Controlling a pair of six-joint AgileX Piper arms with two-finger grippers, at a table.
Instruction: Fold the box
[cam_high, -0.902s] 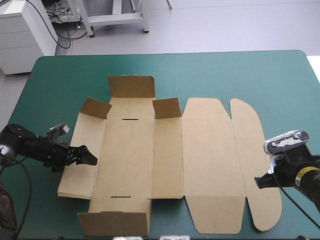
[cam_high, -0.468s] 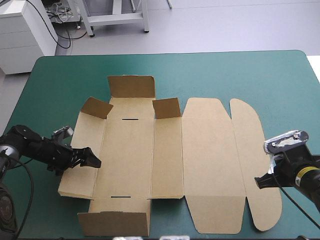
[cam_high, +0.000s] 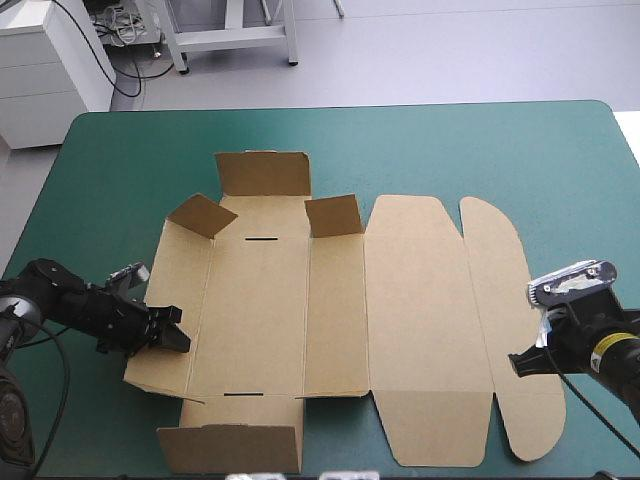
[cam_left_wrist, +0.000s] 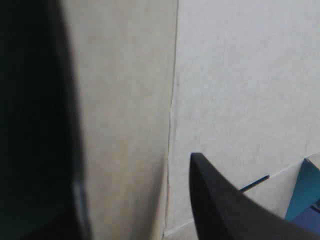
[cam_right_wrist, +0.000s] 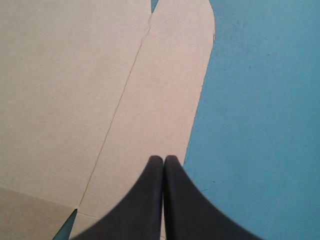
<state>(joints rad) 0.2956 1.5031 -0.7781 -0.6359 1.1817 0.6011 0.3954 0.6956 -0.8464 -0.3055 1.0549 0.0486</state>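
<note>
The brown box (cam_high: 400, 320) lay mostly flat across the middle of the teal-green table (cam_high: 450, 140), with its far flaps standing up. From above, the left gripper (cam_high: 172, 338) sat at the left wall panel (cam_high: 185, 290), which tilted up a bit. Its wrist cam showed the black fingers (cam_left_wrist: 235, 210) spread apart with board between them. The right gripper (cam_high: 522, 362) was over the rounded lid flap (cam_high: 500, 300), and only its own cam showed its fingers pressed together.
</note>
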